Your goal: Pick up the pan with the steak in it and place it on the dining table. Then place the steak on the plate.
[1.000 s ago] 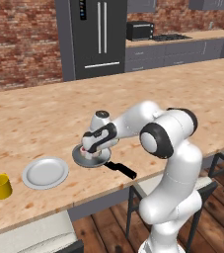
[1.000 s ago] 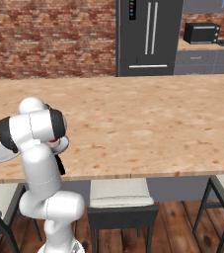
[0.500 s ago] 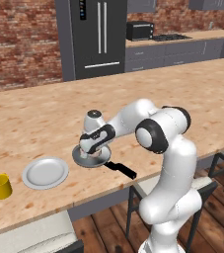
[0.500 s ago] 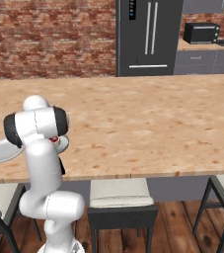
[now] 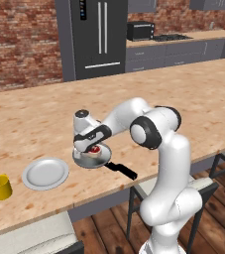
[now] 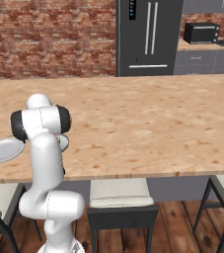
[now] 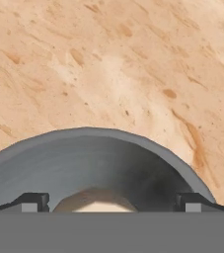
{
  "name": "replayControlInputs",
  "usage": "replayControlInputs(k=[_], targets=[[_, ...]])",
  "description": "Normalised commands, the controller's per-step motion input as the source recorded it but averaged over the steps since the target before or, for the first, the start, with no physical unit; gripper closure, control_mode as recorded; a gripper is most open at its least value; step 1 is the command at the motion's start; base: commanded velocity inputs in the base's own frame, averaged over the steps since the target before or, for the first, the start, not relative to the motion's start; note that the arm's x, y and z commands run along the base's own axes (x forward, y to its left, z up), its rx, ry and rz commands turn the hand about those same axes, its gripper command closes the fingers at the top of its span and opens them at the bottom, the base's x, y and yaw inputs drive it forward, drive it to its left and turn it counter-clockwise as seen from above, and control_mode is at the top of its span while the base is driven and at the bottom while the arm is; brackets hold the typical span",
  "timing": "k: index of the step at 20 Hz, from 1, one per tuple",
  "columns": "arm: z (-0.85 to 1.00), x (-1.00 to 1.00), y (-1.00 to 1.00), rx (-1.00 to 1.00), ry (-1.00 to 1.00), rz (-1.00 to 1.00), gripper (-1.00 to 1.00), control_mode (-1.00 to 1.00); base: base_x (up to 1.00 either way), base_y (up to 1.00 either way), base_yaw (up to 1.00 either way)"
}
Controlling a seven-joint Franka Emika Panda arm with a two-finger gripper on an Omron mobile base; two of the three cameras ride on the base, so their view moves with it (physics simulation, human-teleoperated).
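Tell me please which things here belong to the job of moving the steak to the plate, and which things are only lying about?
Belong to the job:
- pan, on the dining table
- steak, in the pan
- plate, beside the pan
- gripper, open over the steak

Only lying about:
- yellow cup
- stools
- fridge
- microwave

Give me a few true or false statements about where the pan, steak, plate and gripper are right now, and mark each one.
1. The pan sits on the dining table. True.
2. The steak lies on the plate. False: it is in the pan.
3. The gripper is open over the pan. True.
4. The yellow cup stands between pan and plate. False: it stands beyond the plate, away from the pan.
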Motion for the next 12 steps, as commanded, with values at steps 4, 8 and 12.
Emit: replayControlInputs(k=[4, 8, 12], targets=[[-0.11, 0.07, -0.14, 0.01, 0.06, 0.05, -1.0, -1.0, 0.0, 0.0, 0.0], [-0.03, 0.04, -0.21, 0.03, 0.03, 0.05, -1.0, -1.0, 0.0, 0.0, 0.0], [0.0, 0.02, -0.01, 0.0, 0.01, 0.0, -1.0, -1.0, 0.0, 0.0, 0.0]])
